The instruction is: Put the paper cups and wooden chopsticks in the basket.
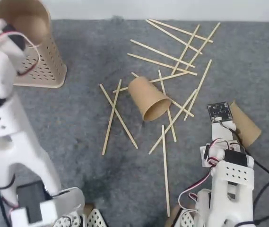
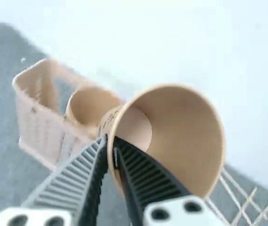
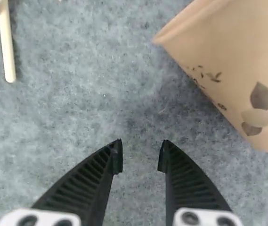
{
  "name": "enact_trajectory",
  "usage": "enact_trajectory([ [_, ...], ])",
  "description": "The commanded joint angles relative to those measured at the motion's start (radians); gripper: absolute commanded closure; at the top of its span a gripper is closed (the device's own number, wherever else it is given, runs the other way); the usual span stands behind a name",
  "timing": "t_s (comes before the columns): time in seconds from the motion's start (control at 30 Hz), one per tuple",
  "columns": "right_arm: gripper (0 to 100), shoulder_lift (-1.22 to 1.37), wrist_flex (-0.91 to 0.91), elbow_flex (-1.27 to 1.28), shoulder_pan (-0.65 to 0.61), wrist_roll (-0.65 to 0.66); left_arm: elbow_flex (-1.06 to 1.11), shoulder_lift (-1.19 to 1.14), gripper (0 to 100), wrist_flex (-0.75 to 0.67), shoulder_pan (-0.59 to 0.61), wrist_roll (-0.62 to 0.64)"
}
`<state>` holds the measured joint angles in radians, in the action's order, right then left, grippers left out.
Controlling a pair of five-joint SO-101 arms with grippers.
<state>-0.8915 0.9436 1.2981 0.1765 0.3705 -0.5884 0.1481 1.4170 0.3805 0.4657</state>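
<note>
My left gripper point(image 2: 110, 151) is shut on the rim of a brown paper cup point(image 2: 181, 136), held tilted above the perforated beige basket point(image 2: 32, 113). In the high view this cup point(image 1: 23, 20) hangs over the basket point(image 1: 42, 68) at the far left. A second cup point(image 2: 89, 106) lies inside the basket. Another cup point(image 1: 148, 98) lies on its side mid-table among scattered wooden chopsticks point(image 1: 165, 64). My right gripper point(image 3: 140, 157) is open just above the grey mat, beside a fallen cup point(image 3: 232, 61), which lies at the right in the high view point(image 1: 244, 124).
Grey felt mat point(image 1: 87, 156) covers the table. Several chopsticks lie crossed between the middle cup and the far edge, and more lie in front of it point(image 1: 165, 165). One chopstick end point(image 3: 5, 44) lies near the right gripper. Both arm bases stand at the near edge.
</note>
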Motion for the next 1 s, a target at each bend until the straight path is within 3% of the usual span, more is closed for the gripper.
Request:
enact_trajectory([
  [0.0,86.2,0.004,-0.018,-0.005,0.008,-0.009,-0.114,-0.103,99,-0.066,0.008,0.018],
  [0.23,86.2,0.005,-0.019,-0.005,0.005,-0.009,-0.450,-0.416,99,-0.051,0.078,0.215],
  [0.43,86.2,0.005,-0.021,-0.005,0.005,-0.009,-0.700,-0.640,99,0.014,0.103,0.222],
  [0.97,86.2,-0.001,-0.036,0.006,-0.015,-0.009,-0.800,-0.838,99,0.140,0.138,0.293],
])
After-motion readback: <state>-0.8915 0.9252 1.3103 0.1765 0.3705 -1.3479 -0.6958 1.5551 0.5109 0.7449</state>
